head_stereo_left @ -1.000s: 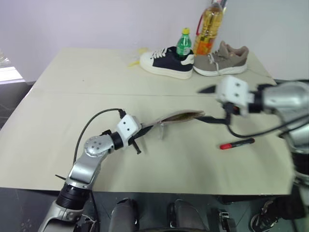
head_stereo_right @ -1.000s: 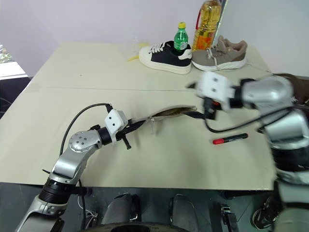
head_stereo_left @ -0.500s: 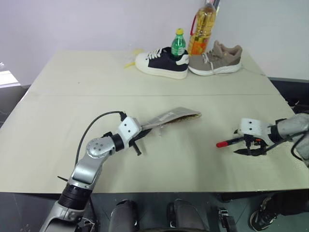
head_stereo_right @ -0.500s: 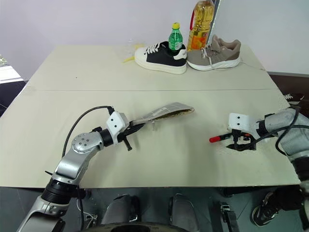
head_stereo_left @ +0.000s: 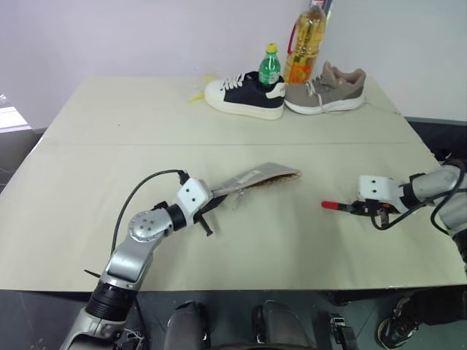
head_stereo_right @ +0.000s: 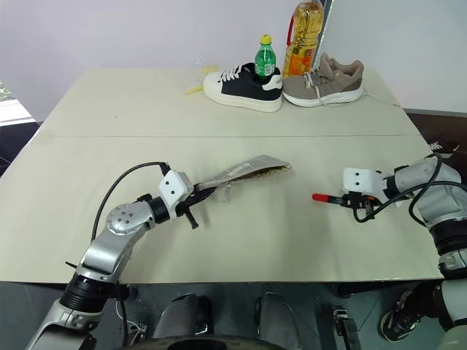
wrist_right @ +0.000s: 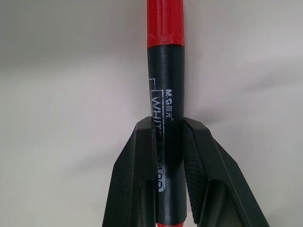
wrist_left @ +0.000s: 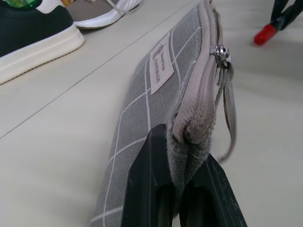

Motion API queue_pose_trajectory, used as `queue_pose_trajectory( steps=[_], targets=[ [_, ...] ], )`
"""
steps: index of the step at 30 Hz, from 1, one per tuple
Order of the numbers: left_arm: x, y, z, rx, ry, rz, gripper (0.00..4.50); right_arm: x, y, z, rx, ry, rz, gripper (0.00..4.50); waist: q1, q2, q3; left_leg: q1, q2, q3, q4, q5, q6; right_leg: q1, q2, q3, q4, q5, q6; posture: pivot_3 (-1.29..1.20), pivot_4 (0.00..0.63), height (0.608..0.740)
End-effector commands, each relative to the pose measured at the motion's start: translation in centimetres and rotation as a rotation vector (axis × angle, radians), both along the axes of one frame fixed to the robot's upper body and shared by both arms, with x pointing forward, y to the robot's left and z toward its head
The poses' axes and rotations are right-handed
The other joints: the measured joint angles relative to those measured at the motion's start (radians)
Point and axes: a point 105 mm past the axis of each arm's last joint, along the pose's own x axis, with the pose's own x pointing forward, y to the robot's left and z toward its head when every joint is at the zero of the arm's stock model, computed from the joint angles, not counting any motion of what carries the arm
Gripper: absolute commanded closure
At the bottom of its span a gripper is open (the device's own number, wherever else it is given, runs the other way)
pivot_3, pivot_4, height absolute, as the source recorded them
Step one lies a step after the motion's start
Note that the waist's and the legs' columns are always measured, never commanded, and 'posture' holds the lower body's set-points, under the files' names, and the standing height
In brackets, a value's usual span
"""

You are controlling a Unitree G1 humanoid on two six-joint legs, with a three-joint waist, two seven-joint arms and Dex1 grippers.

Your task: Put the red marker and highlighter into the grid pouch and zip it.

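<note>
The red marker (wrist_right: 164, 94) lay between the two black fingers (wrist_right: 137, 179) of the right tool (head_stereo_left: 355, 209), which were closed against its black barrel; its red end projected beyond the fingertips, toward the robot's left. Marker and right tool sat low over the right side of the table (head_stereo_left: 95, 146); whether the marker touched the surface could not be determined. The grid pouch (head_stereo_left: 255, 177) was well apart from the marker, toward the table's centre, raised off the surface at a tilt. The left tool (wrist_left: 182, 189) was shut on one end of the pouch, at the seam beside the zipper (wrist_left: 221, 53), whose pull strap hung loose. The pouch's white label (wrist_left: 162, 62) faced upward. At the far edge of the table stood a black sneaker (head_stereo_left: 244, 93), a grey sneaker (head_stereo_left: 326, 87), a green bottle (head_stereo_left: 270, 65) and an oil bottle (head_stereo_left: 305, 40).
</note>
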Motion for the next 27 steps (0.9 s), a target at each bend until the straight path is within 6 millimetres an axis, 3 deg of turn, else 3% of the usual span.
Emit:
queue_pose_trajectory(
  steps=[1, 4, 10, 27],
  targets=[
    [0.9, 0.6, 1.4, -0.008, -0.066, 0.049, 4.50, 0.5, 3.8, 4.7, 0.069, -0.188, 0.099, 4.26, 0.005, 0.001, 0.000, 0.000, 0.000, 0.000, 0.000, 0.000, 0.000, 0.000, 0.000, 0.000, 0.000, 0.000, 0.000, 0.00, 0.150, 0.705],
    [1.1, 0.6, 1.4, -0.014, -0.070, 0.056, 4.50, 0.9, 6.1, 6.3, 0.062, -0.311, 0.137, 4.26, 0.008, 0.000, 0.000, -0.001, 0.000, 0.000, 0.000, 0.000, 0.000, 0.000, 0.000, 0.000, 0.000, 0.000, 0.000, 0.00, 0.150, 0.705],
    [1.2, 0.5, 1.3, -0.004, -0.072, 0.050, 4.50, 0.6, 8.7, 7.5, 0.099, -0.358, 0.162, 4.26, 0.008, 0.000, 0.000, -0.002, 0.000, 0.000, 0.000, 0.000, 0.000, -0.001, 0.000, 0.000, -0.001, 0.000, 0.000, 0.00, 0.150, 0.705],
    [0.5, -0.5, 1.8, 0.002, -0.089, 0.010, 4.50, 2.7, 9.3, 7.0, -0.022, -0.438, 0.128, 4.26, 0.006, 0.000, 0.000, -0.003, 0.000, 0.000, 0.000, 0.000, 0.000, -0.002, 0.000, 0.000, -0.001, 0.000, 0.000, 0.00, 0.150, 0.705]
  ],
)
